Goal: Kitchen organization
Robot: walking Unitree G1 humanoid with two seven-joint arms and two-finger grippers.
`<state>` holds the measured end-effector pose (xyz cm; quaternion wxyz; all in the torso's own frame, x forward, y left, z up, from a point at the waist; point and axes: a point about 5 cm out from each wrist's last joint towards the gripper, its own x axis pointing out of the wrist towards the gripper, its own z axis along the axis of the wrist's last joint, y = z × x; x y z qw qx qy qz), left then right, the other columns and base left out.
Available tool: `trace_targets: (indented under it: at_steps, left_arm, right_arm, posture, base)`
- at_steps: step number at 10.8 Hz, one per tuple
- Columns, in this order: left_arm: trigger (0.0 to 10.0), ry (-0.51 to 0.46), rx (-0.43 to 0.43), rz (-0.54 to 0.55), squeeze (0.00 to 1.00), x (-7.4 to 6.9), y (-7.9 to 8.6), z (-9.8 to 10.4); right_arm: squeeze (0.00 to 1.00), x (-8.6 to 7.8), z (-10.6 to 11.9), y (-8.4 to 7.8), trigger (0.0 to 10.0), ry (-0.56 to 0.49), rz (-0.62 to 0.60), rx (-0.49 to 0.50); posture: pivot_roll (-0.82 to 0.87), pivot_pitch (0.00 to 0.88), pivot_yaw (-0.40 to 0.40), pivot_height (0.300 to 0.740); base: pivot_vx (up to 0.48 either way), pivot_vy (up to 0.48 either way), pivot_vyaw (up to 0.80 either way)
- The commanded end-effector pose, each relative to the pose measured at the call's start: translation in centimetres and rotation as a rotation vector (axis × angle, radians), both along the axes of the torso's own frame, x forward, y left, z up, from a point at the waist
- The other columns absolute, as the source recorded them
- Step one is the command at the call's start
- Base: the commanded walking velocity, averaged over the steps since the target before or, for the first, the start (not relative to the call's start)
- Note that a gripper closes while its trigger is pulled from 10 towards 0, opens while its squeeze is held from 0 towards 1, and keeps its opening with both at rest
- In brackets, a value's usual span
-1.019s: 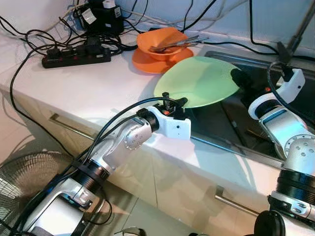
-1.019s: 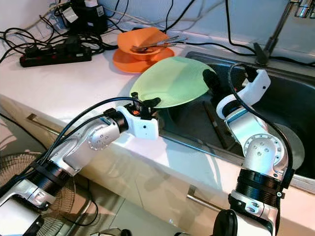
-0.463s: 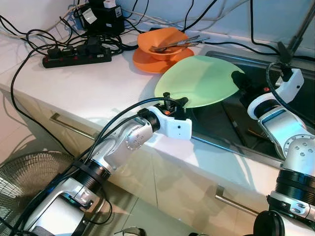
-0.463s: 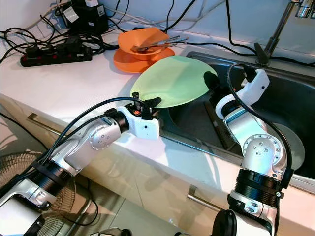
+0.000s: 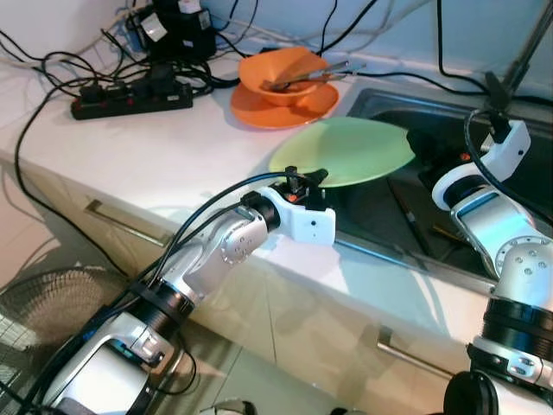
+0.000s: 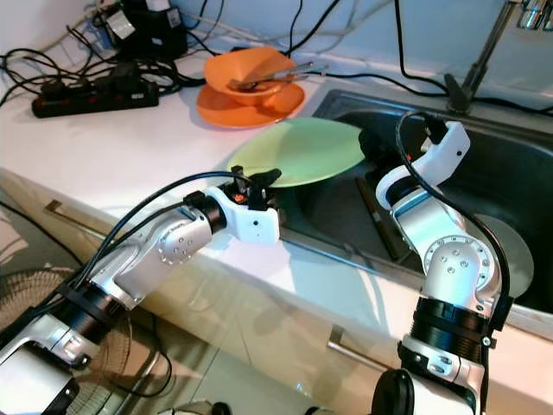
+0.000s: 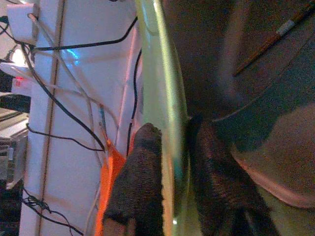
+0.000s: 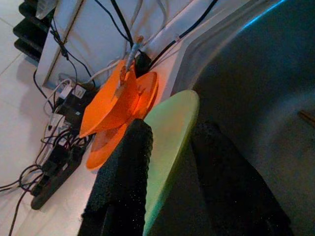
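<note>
A pale green plate [image 5: 346, 151] hangs nearly flat over the counter's edge and the left end of the sink [image 5: 406, 259]. My left gripper [image 5: 304, 175] is shut on its near rim; the left wrist view shows both fingers [image 7: 140, 182] pinching the plate's edge [image 7: 165, 88]. My right gripper [image 5: 423, 143] is at the plate's far right rim, inside the sink. In the right wrist view its fingers [image 8: 125, 177] stand wide apart on either side of the plate [image 8: 170, 132].
An orange bowl [image 5: 281, 73] with utensils sits on an orange plate [image 5: 285, 111] behind. A power strip [image 5: 130, 97] and tangled cables lie at the back left. Utensils [image 5: 406, 216] lie in the sink, near the green plate. A fan [image 5: 52, 303] stands on the floor.
The green plate has tipped down from a steep tilt to nearly flat. The right gripper's fingers no longer press on its rim.
</note>
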<state>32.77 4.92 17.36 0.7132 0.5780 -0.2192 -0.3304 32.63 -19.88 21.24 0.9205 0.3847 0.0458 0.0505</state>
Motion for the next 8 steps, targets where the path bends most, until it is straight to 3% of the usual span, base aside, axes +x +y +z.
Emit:
trace_targets:
  at_steps: [1, 4, 5, 6, 8]
  left_arm:
    - [10.0, 0.057, 0.039, 0.024, 1.0, -0.04, 0.45, -1.65]
    - [10.0, 0.037, 0.032, 0.028, 1.0, 0.08, 0.47, -1.46]
    - [10.0, 0.031, 0.029, 0.031, 1.0, 0.1, 0.48, -1.39]
    - [10.0, 0.027, 0.029, 0.033, 0.0, 0.11, 0.46, -1.42]
    - [10.0, 0.026, 0.03, 0.032, 0.0, 0.1, 0.42, -1.53]
  right_arm:
    - [0.0, -0.05, 0.05, 0.12, 0.0, -0.002, 0.006, -0.002]
    - [0.0, 0.02, 0.04, 0.02, 0.0, -0.001, 0.006, -0.006]
    - [0.0, 0.04, -0.05, 0.01, 1.3, 0.002, 0.004, -0.011]
    - [0.0, 0.06, -0.23, 0.08, 10.0, 0.012, 0.001, -0.019]
    - [0.0, 0.07, -0.23, 0.12, 10.0, 0.013, 0.001, -0.021]
  posture:
    - [0.06, 0.076, 0.052, 0.74]
    - [0.06, 0.074, 0.051, 0.74]
    - [0.06, 0.075, 0.051, 0.74]
    - [0.05, 0.077, 0.053, 0.74]
    - [0.05, 0.079, 0.053, 0.74]
  base:
    - [0.0, 0.0, 0.0]
    - [0.0, 0.0, 0.0]
    - [0.0, 0.0, 0.0]
    - [0.0, 0.0, 0.0]
    - [0.0, 0.0, 0.0]
